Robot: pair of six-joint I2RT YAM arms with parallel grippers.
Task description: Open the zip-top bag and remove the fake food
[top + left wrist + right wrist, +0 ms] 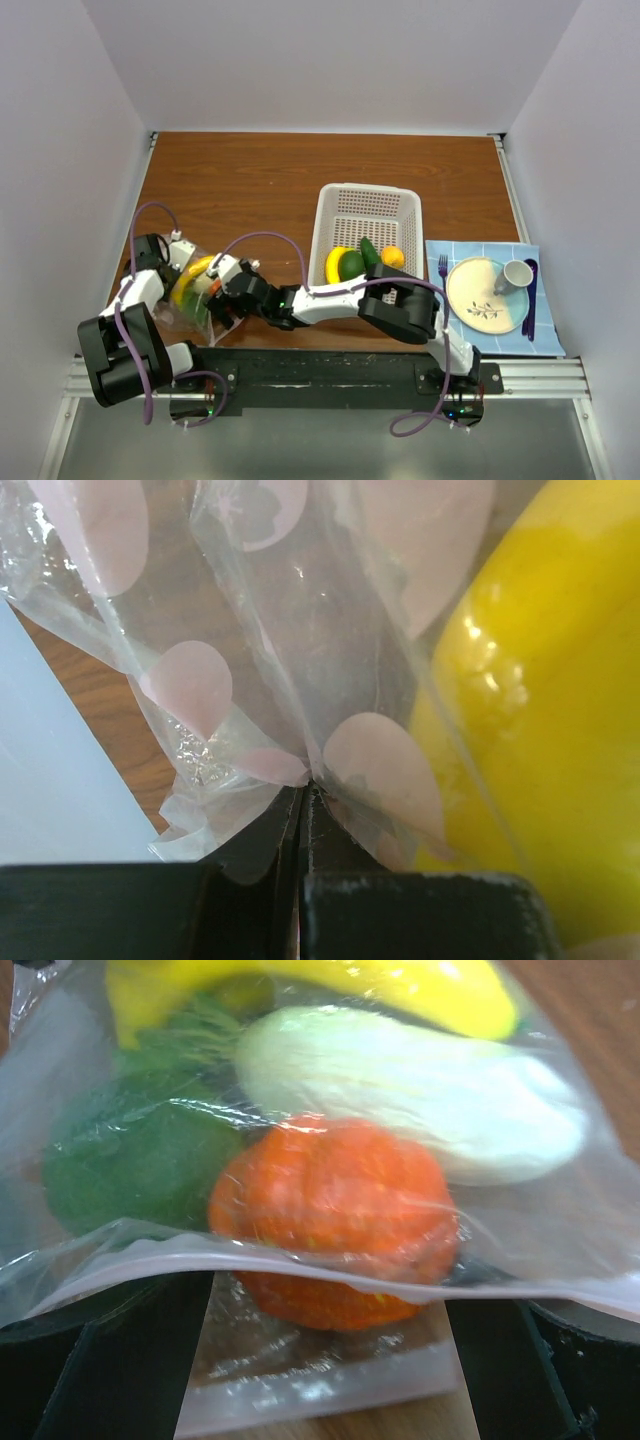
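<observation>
Bag [195,292] looks open, some food [352,262] already in basket [318,225], rest inside; left claw [305,798] clenched on bag, right claw [320,1360] spread wide at mouth.

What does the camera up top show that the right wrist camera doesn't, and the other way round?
Only the top camera: the white basket holding a few fake fruit pieces, and a plate and cup on a blue mat. Only the right wrist camera: a close look at the orange piece, white piece and dark green piece inside the zip-top bag. Both: that bag and its yellow banana.
</observation>
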